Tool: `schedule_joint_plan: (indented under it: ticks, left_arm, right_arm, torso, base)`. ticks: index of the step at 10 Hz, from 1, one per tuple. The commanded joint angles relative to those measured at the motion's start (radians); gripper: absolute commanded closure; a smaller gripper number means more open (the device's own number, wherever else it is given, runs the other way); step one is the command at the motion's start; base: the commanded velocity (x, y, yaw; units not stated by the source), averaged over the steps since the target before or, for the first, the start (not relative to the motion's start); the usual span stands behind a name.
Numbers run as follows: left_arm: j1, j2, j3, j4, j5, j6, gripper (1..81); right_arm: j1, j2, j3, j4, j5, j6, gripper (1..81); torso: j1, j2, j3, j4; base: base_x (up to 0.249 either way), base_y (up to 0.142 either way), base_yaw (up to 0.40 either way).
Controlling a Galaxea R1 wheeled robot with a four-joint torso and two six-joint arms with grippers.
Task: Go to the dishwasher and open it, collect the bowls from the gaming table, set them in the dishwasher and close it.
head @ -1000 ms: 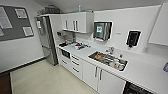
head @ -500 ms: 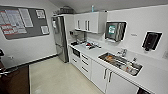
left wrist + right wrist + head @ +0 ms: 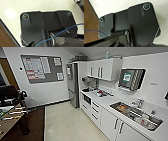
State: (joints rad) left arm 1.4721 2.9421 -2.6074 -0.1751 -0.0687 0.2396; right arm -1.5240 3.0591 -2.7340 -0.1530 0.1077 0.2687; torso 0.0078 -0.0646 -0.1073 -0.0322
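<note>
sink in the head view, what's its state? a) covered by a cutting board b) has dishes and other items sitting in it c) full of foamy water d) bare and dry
b: in the head view the steel sink set in the white counter holds several items, among them something orange near its far end and pale dishes near its close end, with the tap standing behind it.

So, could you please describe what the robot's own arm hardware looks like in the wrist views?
Each wrist carries a wide, dark, matte plate with round, silver-ringed fittings at its corners. A thin blue cable runs across the left one, and another blue cable shows beside the right plate.
</note>
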Motion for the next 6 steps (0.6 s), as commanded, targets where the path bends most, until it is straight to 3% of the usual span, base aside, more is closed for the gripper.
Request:
schedule_joint_plan:
  ticks: [1, 6]
  left_arm:
    - [-0.048, -0.010, -0.002, 0.019, 0.060, 0.014, 1.0]
    - [-0.048, -0.001, -0.016, 0.020, 0.066, 0.018, 1.0]
  right_arm:
    - [0.043, 0.008, 0.007, 0.007, -0.046, -0.002, 1.0]
    - [0.041, 0.011, 0.007, 0.009, -0.045, -0.002, 1.0]
  torso:
    - [0.000, 0.000, 0.000, 0.000]
    - [0.000, 0.000, 0.000, 0.000]
  base:
    - [0.000, 0.000, 0.349]
    - [0.000, 0.000, 0.349]
